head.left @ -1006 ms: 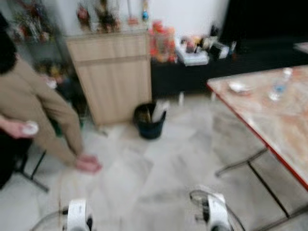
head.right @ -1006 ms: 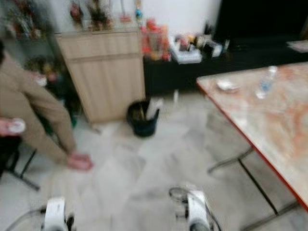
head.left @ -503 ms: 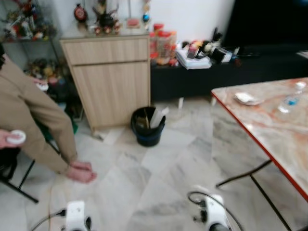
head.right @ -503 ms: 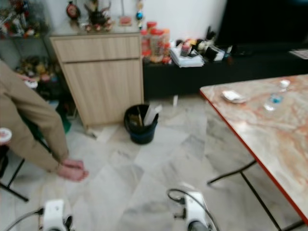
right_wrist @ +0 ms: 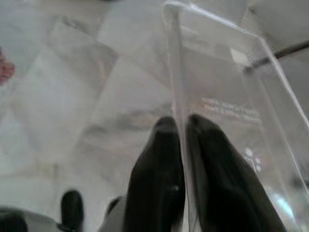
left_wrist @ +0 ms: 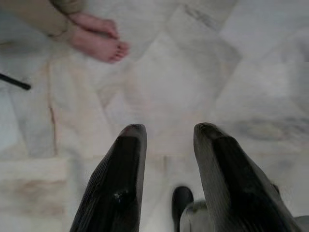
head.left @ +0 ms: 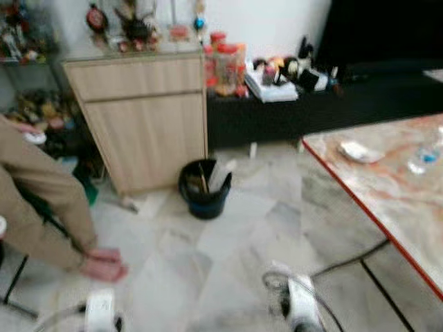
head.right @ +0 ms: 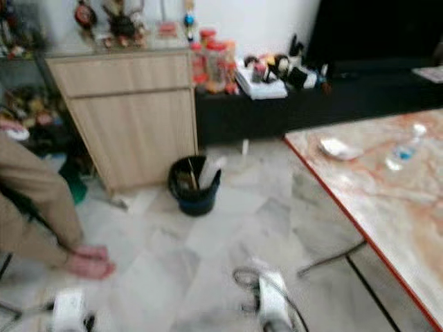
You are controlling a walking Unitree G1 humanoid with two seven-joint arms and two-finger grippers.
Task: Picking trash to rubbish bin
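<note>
The right gripper (right_wrist: 186, 140) is pinching the wall of a clear plastic container (right_wrist: 227, 111) between its closed fingers, so the carry to the black rubbish bin (head.left: 204, 190) (standing on the marble floor (head.left: 228, 263) against the wooden cabinet (head.left: 142, 117), already stuffed with scraps) probably calls for a steady, level approach that is keeping well away from the person's bare feet (left_wrist: 99, 41). The left gripper (left_wrist: 166, 140) is hanging low over the floor, jaws apart and holding nothing, both arms pointing down.
</note>
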